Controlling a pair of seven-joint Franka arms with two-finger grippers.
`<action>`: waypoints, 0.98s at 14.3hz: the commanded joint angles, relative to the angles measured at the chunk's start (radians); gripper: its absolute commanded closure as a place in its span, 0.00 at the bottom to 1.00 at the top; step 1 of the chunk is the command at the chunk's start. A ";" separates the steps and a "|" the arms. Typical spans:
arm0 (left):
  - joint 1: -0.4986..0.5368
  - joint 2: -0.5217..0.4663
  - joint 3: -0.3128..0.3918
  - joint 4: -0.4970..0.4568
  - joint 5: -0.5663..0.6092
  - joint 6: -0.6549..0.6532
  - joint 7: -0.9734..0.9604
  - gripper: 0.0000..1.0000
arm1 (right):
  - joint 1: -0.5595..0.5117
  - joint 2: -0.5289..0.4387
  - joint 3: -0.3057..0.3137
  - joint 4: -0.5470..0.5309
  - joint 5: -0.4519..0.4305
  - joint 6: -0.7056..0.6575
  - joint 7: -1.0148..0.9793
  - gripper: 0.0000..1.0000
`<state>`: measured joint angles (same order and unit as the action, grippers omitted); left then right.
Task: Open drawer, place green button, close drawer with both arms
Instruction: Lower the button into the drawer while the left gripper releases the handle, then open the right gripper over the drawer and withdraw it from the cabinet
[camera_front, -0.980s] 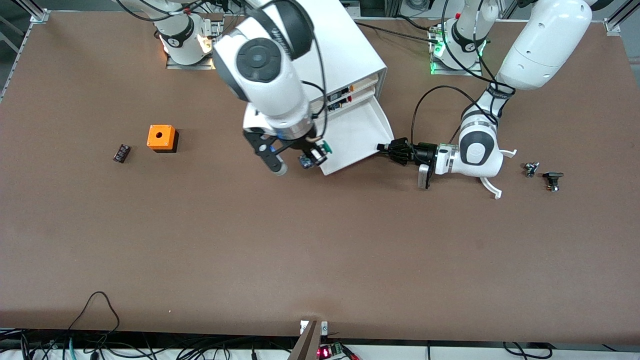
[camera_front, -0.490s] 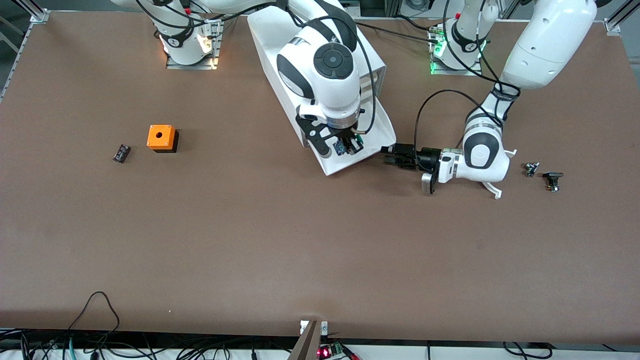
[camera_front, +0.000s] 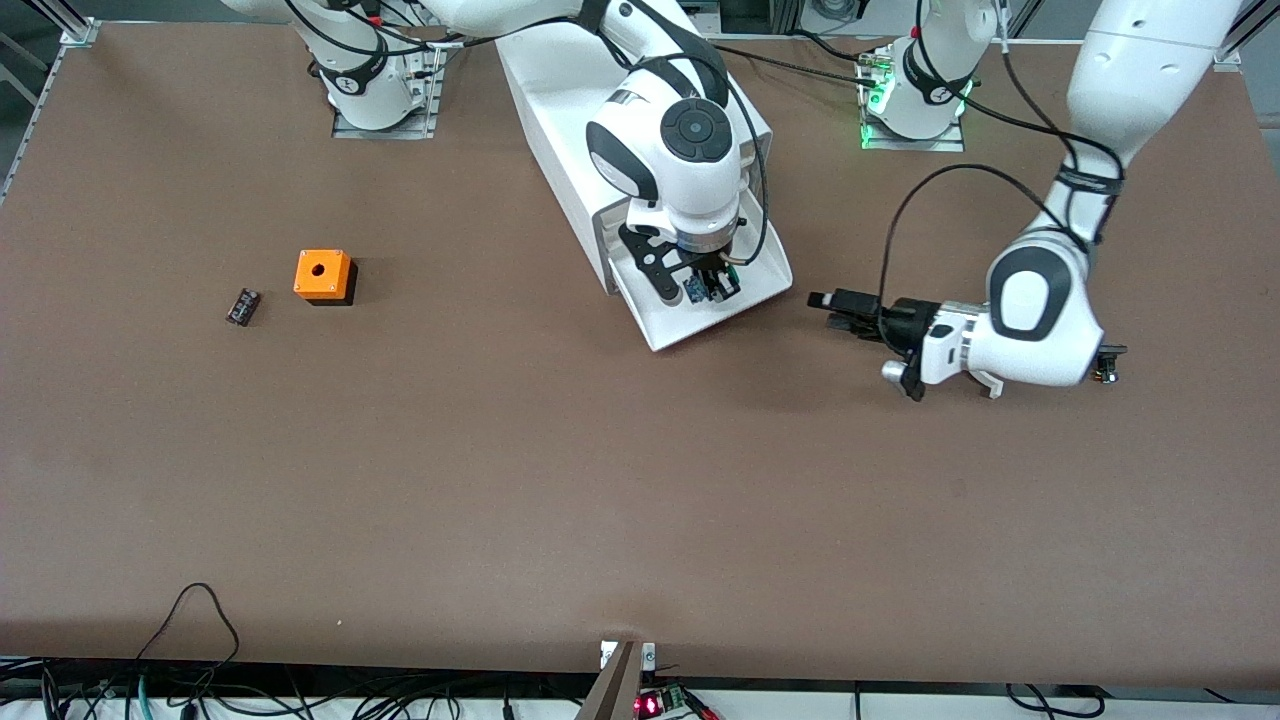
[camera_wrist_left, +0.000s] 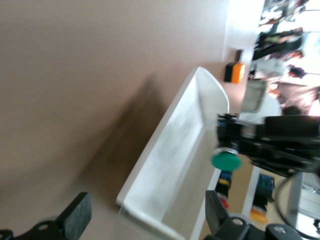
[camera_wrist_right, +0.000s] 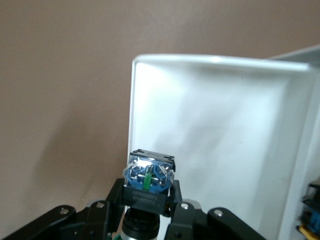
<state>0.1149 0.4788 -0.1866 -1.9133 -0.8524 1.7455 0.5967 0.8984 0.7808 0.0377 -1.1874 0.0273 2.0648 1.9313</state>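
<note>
Right gripper (camera_front: 708, 287), upper centre of the front view, hangs clenched on the button (camera_wrist_right: 148, 181) over the pulled-out drawer (camera_front: 755, 285); a second ago it was still short of the drawer's front lip. Left gripper (camera_front: 826, 303), right of centre, has let go of the drawer's corner, spread its fingers wide and drawn away toward the left arm's end of the table. Opening thus looks finished, and placing is probably the step in hand. The button shows a round glossy green cap and a blocky blue base; the drawer is a smooth, shallow white plastic tray.
</note>
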 joint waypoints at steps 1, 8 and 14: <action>0.026 -0.003 -0.001 0.136 0.172 -0.131 -0.150 0.00 | 0.036 0.038 -0.010 -0.020 -0.046 0.061 0.076 1.00; 0.026 -0.009 -0.005 0.479 0.508 -0.434 -0.481 0.00 | 0.057 0.071 -0.010 -0.003 -0.101 0.104 0.129 0.00; -0.011 -0.032 -0.027 0.664 0.853 -0.489 -0.548 0.00 | -0.085 -0.053 0.001 0.035 -0.064 0.002 0.060 0.00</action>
<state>0.1294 0.4505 -0.2083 -1.3145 -0.1055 1.2850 0.0691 0.8925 0.8020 0.0131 -1.1410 -0.0611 2.1121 2.0381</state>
